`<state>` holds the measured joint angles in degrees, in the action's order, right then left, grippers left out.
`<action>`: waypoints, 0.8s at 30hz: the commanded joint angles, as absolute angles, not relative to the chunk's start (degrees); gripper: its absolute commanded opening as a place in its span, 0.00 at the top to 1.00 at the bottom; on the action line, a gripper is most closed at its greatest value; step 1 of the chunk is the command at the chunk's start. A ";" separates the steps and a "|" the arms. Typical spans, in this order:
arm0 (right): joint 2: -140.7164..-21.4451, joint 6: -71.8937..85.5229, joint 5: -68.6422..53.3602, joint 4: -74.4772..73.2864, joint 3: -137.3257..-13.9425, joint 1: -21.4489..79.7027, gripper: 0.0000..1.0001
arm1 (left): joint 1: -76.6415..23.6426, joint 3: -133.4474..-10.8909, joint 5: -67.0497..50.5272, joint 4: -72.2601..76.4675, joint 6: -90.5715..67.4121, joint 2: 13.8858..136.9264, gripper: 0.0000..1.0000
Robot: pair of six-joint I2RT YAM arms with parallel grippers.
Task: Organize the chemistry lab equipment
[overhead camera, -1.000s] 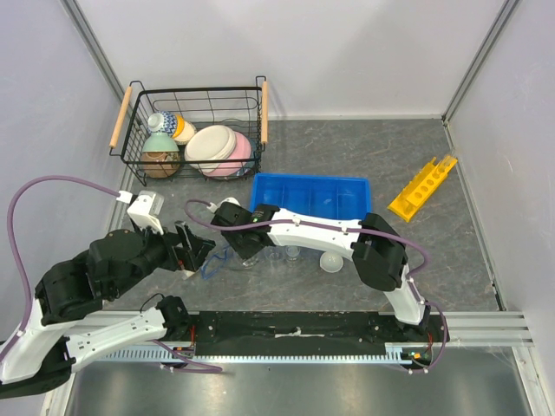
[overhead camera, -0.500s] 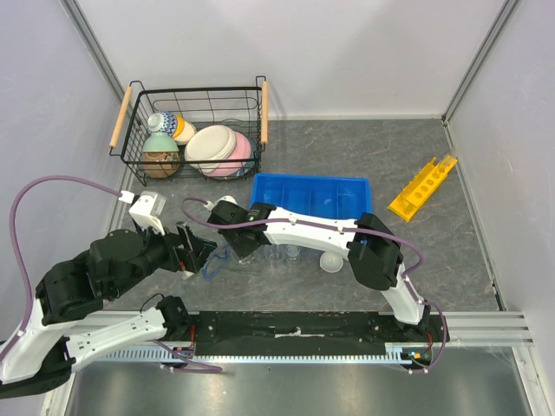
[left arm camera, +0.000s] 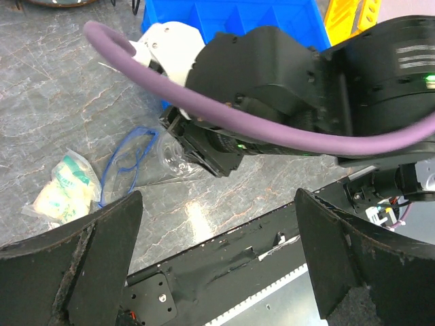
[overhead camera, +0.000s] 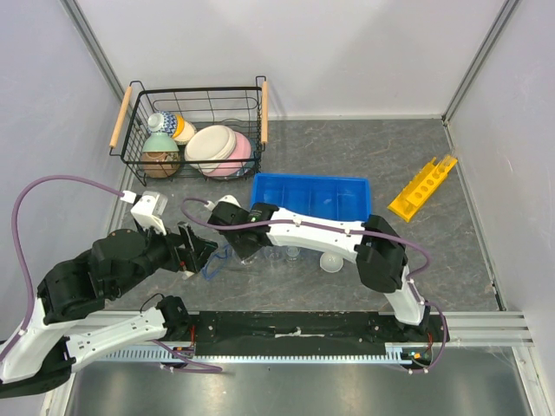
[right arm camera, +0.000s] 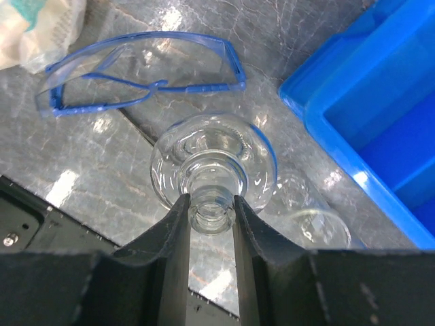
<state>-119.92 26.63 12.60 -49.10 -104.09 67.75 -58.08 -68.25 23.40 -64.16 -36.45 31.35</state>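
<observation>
Just near-left of the tray (right arm camera: 380,129), I have the right end effector (right arm camera: 211,212) clenched on the neck of the flask (right arm camera: 213,155), axis upright, tray lying beyond and rightward; left end effector (left arm camera: 217,204) hangs released alongside.

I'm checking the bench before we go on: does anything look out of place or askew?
The yellow rack lies slanted off to the right, far from the glass flask. A crumpled plastic packet sits loose beside the blue safety glasses. Nothing looks spilled or broken.

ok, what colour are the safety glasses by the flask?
Safety glasses: blue frame, clear lenses. Clearest in the right wrist view.
</observation>
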 commanded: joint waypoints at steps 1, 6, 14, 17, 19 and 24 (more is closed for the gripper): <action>-111.98 27.95 15.91 -50.36 -108.45 69.34 0.88 | -57.92 -68.55 23.20 -61.61 -35.60 31.99 0.00; -108.56 28.47 17.75 -52.03 -109.86 70.05 0.88 | -58.01 -68.38 23.29 -61.17 -35.42 32.87 0.00; -101.88 28.48 26.01 -56.07 -110.13 68.65 0.89 | -57.92 -68.12 21.80 -59.60 -34.72 34.19 0.00; -99.16 28.39 27.16 -56.69 -108.64 66.02 0.89 | -58.01 -67.77 20.48 -58.02 -34.37 34.63 0.00; -97.74 28.48 27.25 -56.69 -106.97 64.08 0.89 | -58.01 -67.24 20.56 -57.75 -33.84 35.77 0.00; -93.52 27.69 26.28 -56.43 -103.98 55.82 0.90 | -58.01 -63.91 20.13 -54.33 -32.17 39.02 0.00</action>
